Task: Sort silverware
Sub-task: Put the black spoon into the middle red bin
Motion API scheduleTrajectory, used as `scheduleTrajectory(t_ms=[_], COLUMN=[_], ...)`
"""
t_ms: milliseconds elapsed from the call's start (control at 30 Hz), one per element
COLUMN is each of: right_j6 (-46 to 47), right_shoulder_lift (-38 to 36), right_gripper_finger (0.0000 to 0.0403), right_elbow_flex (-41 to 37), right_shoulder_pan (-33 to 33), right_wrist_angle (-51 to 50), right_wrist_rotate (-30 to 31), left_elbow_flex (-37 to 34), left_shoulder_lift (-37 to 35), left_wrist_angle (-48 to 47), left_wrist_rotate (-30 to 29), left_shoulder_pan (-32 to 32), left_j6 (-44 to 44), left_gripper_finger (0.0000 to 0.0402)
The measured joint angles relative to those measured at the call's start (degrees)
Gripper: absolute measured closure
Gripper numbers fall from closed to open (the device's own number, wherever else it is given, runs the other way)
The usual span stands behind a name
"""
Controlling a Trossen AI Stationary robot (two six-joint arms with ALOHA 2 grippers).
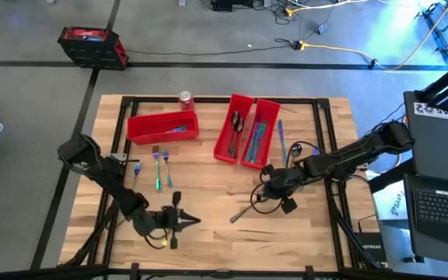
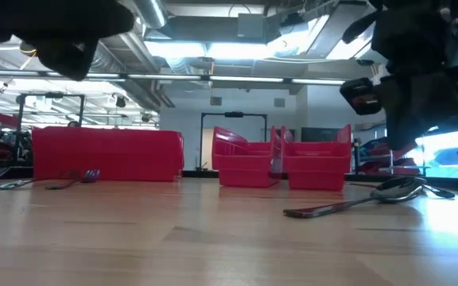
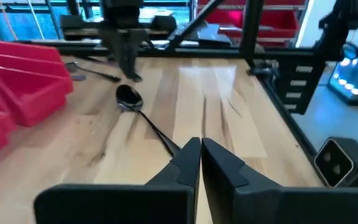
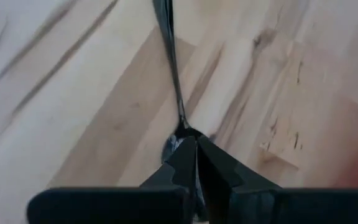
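Pale matt wood table (image 1: 208, 194), glossy red plastic bins (image 1: 162, 127), shiny dark metal spoon (image 3: 129, 97).

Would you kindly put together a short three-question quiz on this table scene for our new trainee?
1. True or false: the soda can stands inside a red bin.
2. How many red bins are on the table?
3. The right gripper is nearest: A) a dark spoon, B) the can, C) a fork.

Key: 1 false, it stands on the table behind the left bin. 2 three. 3 A.
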Motion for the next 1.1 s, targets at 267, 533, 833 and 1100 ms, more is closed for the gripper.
scheduleTrajectory(t_ms=[267,533,833,1100], right_j6=[-1.5,-2.9,-1.4,5.7], right_shoulder_lift=[0.8,6.2,10.5,10.6], right_gripper_finger=[0.0403,0.0403,0.0403,0.0403], right_elbow_flex=[0.0,0.0,0.1,0.2], right_shoulder_pan=[2.2,2.6,2.6,2.7], right_wrist_angle=[-3.6,-1.7,-1.0,-1.0], right_wrist_rotate=[4.0,7.7,10.6,10.6], left_elbow_flex=[8.4,10.5,10.5,11.0], left_shoulder_lift=[11.5,14.6,14.5,14.5], left_wrist_angle=[-0.1,-0.9,-0.2,-0.5], left_wrist_rotate=[0.0,0.5,1.9,4.2], left_shoulder_pan=[0.4,2.2,2.8,5.3], left_j6=[-1.2,-7.6,-16.8,-26.7], left_gripper_finger=[0.0401,0.0401,0.0401,0.0401])
